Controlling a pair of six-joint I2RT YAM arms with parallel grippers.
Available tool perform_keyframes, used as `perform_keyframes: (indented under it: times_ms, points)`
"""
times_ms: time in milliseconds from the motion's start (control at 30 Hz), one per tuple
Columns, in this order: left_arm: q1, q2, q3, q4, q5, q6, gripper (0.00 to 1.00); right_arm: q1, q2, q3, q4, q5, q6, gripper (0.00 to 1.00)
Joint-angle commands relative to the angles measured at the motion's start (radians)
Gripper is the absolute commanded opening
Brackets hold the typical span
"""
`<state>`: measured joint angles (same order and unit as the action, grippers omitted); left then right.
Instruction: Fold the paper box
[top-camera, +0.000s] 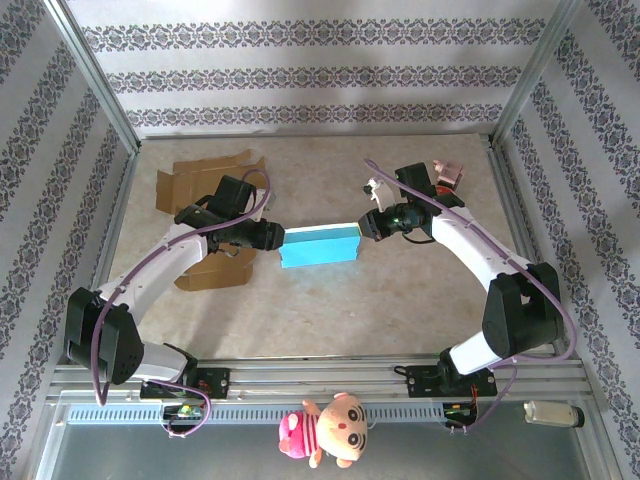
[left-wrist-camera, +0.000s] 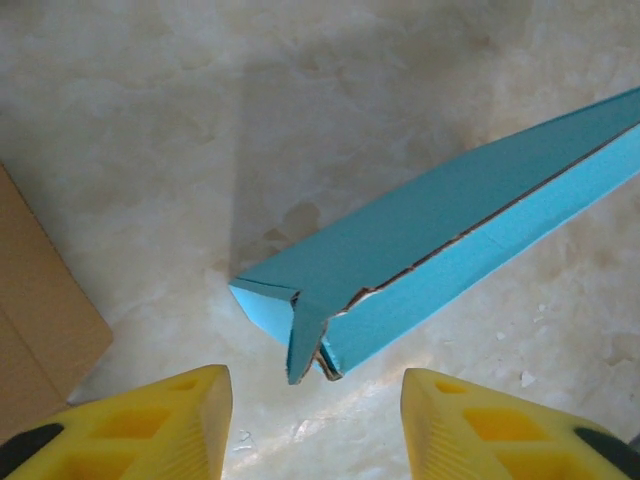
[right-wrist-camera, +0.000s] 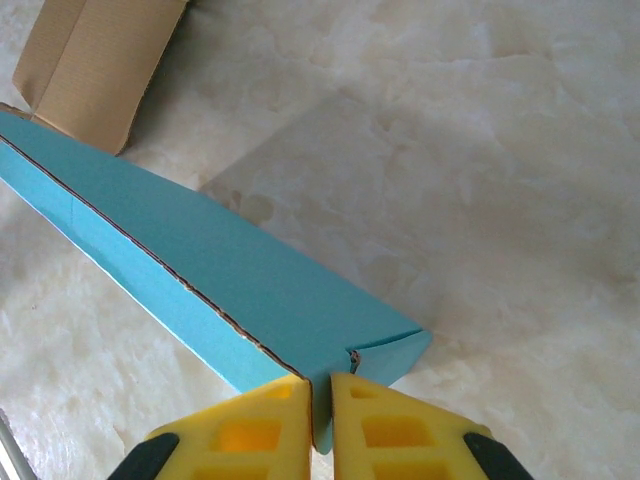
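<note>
A light blue paper box (top-camera: 319, 244) hangs above the middle of the table, folded into a long closed shape. My right gripper (top-camera: 368, 226) is shut on a flap at its right end. In the right wrist view the yellow fingers (right-wrist-camera: 270, 425) pinch that blue flap (right-wrist-camera: 322, 410) between them. My left gripper (top-camera: 280, 237) is at the box's left end, open. Seen from the left wrist, the box's (left-wrist-camera: 440, 240) pointed corner flap (left-wrist-camera: 308, 340) sits just ahead of the gap between the yellow fingers (left-wrist-camera: 150, 420), touching neither.
Flat brown cardboard pieces (top-camera: 215, 272) lie at the back left (top-camera: 200, 175) and under the left arm. A small pink and white object (top-camera: 447, 173) sits at the back right. Metal frame posts (top-camera: 95, 75) border the table.
</note>
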<state>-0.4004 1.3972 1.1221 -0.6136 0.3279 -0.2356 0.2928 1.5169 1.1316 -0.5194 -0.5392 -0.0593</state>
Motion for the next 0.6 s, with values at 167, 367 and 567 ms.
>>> perform_keyframes:
  times_ms: [167,367,567]
  points:
    - [-0.009,0.029,0.03,0.012,-0.027,0.06,0.39,0.013,0.01,0.033,-0.019,-0.004,-0.027,0.12]
    - [-0.009,0.047,0.03,0.041,-0.027,0.056,0.33,0.014,0.012,0.036,-0.021,-0.009,-0.024,0.12]
    - [-0.009,0.064,0.049,0.06,0.001,0.044,0.27,0.015,0.011,0.033,-0.023,-0.01,-0.025,0.12]
